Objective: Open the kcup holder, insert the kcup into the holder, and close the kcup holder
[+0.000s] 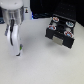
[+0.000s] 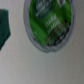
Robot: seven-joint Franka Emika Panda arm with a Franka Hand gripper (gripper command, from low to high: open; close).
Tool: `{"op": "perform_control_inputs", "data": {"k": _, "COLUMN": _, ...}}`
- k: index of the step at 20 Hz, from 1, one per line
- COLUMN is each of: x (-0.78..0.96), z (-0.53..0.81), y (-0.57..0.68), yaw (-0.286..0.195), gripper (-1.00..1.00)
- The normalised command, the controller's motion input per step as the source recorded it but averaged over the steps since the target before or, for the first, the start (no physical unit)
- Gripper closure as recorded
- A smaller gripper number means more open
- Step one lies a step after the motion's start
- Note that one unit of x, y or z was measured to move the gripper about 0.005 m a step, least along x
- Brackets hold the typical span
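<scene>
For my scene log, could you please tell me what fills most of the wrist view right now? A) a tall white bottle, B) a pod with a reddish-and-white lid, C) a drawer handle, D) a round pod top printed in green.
D: the kcup shows a round green printed top with a pale rim, lying on the light table.

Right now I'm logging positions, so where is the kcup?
In the exterior view the kcup lies on the table toward that view's left, at the pincer, apart from the kcup holder.
</scene>
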Motion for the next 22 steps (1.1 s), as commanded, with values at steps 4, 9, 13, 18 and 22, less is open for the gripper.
{"op": "perform_control_inputs", "data": {"k": 4, "x": 0.03, "z": -0.28, "y": -0.02, "yaw": -0.208, "gripper": -1.0}}
{"op": "perform_control_inputs", "data": {"k": 9, "x": 0.0, "z": -0.13, "y": 0.01, "yaw": -0.192, "gripper": 1.0}}
{"op": "perform_control_inputs", "data": {"k": 13, "x": 0.0, "z": 0.01, "y": 0.0, "yaw": -0.173, "gripper": 1.0}}
{"op": "perform_control_inputs", "data": {"k": 18, "x": 0.01, "z": 0.01, "y": 0.04, "yaw": -0.165, "gripper": 1.0}}
{"op": "perform_control_inputs", "data": {"k": 22, "x": 0.07, "z": 0.06, "y": 0.13, "yaw": -0.151, "gripper": 1.0}}
